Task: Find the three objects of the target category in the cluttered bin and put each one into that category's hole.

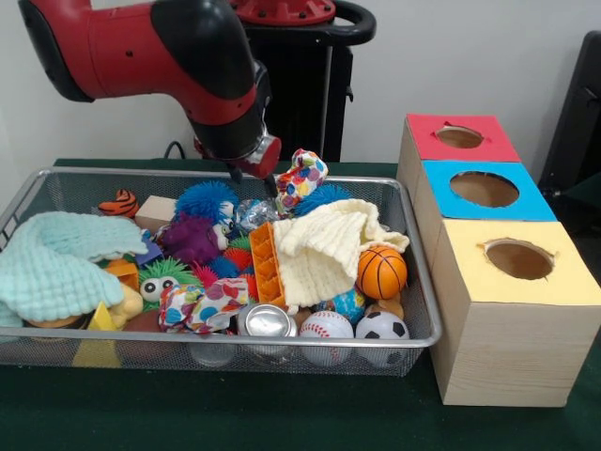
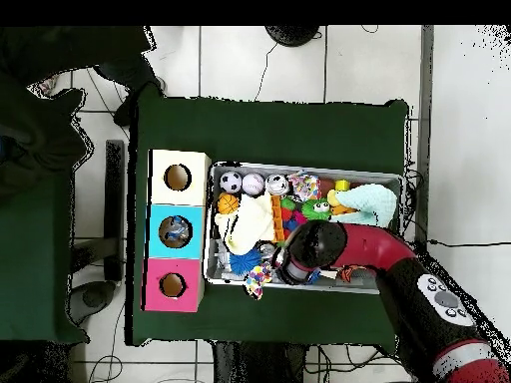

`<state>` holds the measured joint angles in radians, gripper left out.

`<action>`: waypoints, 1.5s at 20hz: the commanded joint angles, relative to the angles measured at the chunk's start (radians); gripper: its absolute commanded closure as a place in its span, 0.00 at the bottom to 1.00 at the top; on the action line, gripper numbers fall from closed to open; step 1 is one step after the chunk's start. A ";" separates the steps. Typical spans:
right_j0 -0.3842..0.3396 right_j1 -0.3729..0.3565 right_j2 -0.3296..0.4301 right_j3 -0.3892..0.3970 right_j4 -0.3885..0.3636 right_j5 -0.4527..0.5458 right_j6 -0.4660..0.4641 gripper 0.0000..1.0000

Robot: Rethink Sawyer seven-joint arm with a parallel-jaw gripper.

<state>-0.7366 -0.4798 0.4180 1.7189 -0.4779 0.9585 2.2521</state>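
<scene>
Right now the multicoloured spotted cloth toy [image 1: 300, 178] sits at the far rim of the wire bin [image 1: 56, 178], a little right of centre, raised above the clutter and touching the tips of the pincer [image 1: 255, 177]. It is not pinched there, with the pincer open beside its left end, though the contact is partly hidden by the wrist. The toy's long axis runs from the pincer up and to the right, so its bulk lies on the side toward the boxes.

That is the relation that matters: the three holes lie well to the right of the bin, outside its right wall. The red box [image 1: 460, 139] is farthest, the blue box [image 1: 484, 190] in the middle, the yellow box [image 1: 519, 260] nearest. I cannot tell from these views which category is the target, so which hole it belongs to is uncertain; the red one looks closest along the far edge.

A second spotted cloth piece [image 1: 199, 305] lies low at the near side, beside a metal can [image 1: 266, 321]. The cream knitted cloth [image 1: 324, 246] sprawls just below the first spotted toy, and the basketball [image 1: 381, 272] rests against the cloth's right edge. All of it stands on the green tabletop [image 1: 235, 413].
</scene>
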 commanded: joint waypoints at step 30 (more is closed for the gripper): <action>0.254 0.039 -0.160 -0.168 -0.209 -0.117 0.041 0.00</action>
<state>-0.5081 -0.4478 0.3051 1.6423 -0.6159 0.9345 2.2521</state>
